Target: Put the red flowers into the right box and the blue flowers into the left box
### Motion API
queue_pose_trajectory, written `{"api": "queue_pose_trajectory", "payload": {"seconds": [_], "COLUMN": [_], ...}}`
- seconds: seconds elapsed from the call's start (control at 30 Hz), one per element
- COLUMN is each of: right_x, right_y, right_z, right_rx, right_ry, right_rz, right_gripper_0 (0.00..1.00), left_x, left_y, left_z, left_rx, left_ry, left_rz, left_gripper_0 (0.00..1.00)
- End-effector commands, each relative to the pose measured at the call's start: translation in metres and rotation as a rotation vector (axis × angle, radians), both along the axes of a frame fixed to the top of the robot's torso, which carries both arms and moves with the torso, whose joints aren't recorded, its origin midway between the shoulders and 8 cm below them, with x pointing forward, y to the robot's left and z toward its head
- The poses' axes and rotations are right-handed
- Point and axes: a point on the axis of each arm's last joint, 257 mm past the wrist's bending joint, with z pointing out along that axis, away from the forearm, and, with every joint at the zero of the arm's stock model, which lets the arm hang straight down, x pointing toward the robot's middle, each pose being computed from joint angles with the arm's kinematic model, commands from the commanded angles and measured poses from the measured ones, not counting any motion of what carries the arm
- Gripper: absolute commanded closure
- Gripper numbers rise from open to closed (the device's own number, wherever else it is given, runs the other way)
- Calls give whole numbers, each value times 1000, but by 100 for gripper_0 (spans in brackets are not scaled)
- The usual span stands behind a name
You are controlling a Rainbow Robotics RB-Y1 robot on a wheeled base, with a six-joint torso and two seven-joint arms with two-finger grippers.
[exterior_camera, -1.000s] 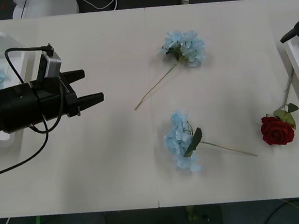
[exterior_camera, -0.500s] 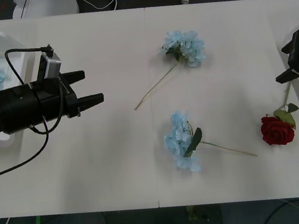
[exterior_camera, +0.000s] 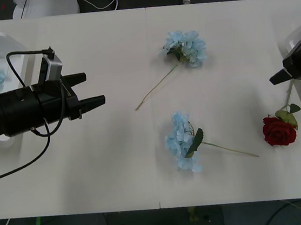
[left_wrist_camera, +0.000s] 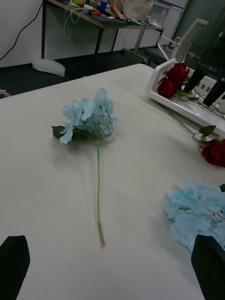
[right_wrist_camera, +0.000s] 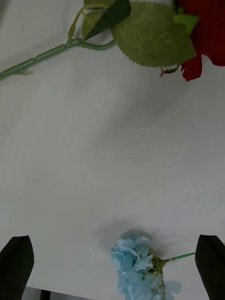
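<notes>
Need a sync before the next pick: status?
Left gripper open, hovering over table left of centre. Right gripper open at right edge, above rose stem. Two blue flowers and the rose on the table. Nothing blocking.

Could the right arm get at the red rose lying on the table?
Probably yes: the right gripper hangs open just above the rose's stem, and nothing lies between them on the table.
</notes>
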Motion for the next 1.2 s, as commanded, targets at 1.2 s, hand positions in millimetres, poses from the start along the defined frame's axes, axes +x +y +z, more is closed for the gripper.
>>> {"api": "queue_pose_trajectory", "payload": {"seconds": [1.2], "right_x": [-58], "right_y": [-63], "right_z": [-102], "right_rx": [45], "right_ry": [121], "right_rz": [-447], "right_gripper_0": [0], "left_x": [-13], "left_y": [-12], "left_z": [-5], "left_rx": [-49], "left_ry": [22], "left_rz": [-10], "left_gripper_0": [0]}}
